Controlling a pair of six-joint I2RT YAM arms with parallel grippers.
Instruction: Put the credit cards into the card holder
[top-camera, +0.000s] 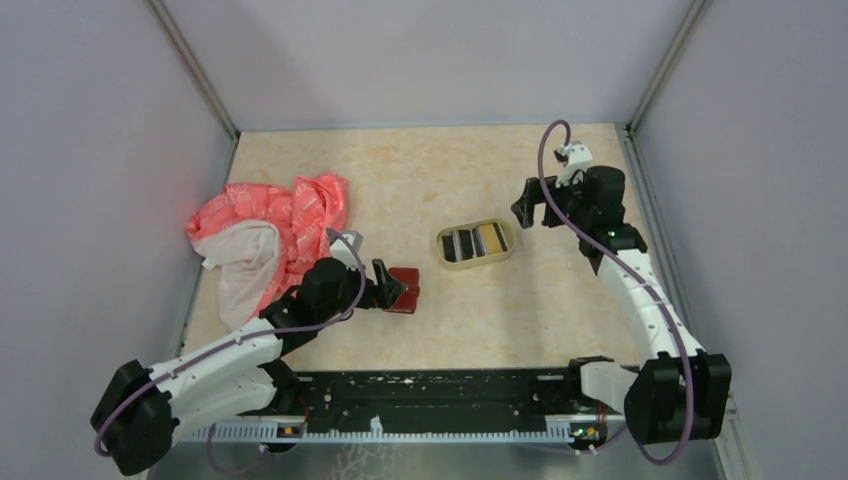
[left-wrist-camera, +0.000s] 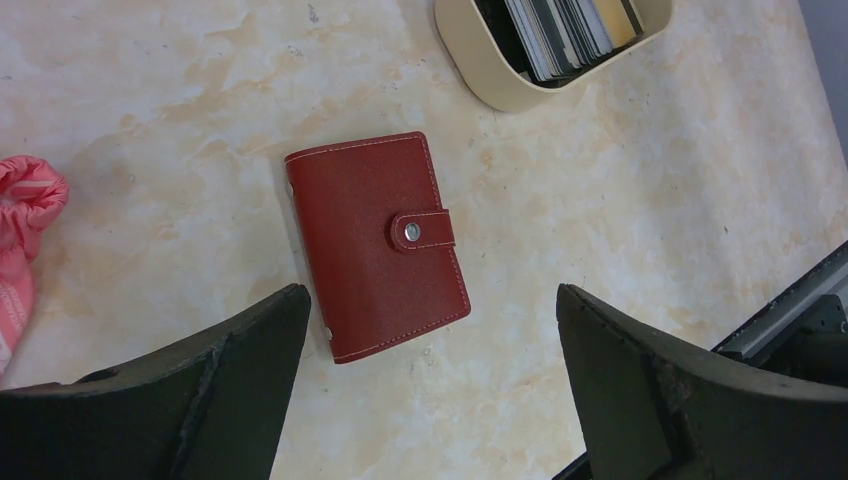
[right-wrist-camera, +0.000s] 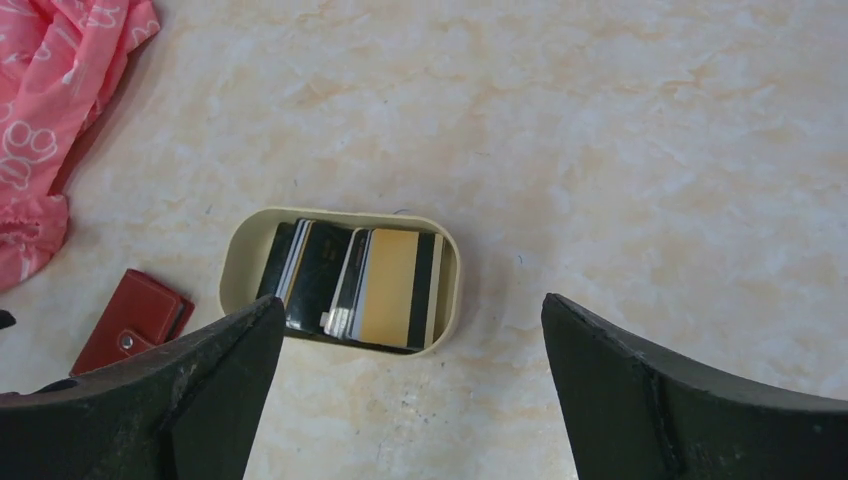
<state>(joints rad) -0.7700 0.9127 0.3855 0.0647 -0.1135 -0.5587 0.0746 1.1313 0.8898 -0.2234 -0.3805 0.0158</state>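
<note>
Pink cloth heaped well left of oval tray, out of play. Left gripper, jaws wide apart, hovers over card holder just left of tray. Holder is snapped shut and likely needs opening first. Right gripper, jaws spread, poised right of tray. Credit cards lean stacked inside tray, edges offered for a pinch.

left gripper: fingers spread wide, empty, above the table | card holder: red, closed, snap tab fastened, flat between the fingers | tan tray: top edge, credit cards standing inside | pink cloth: left edge
</note>
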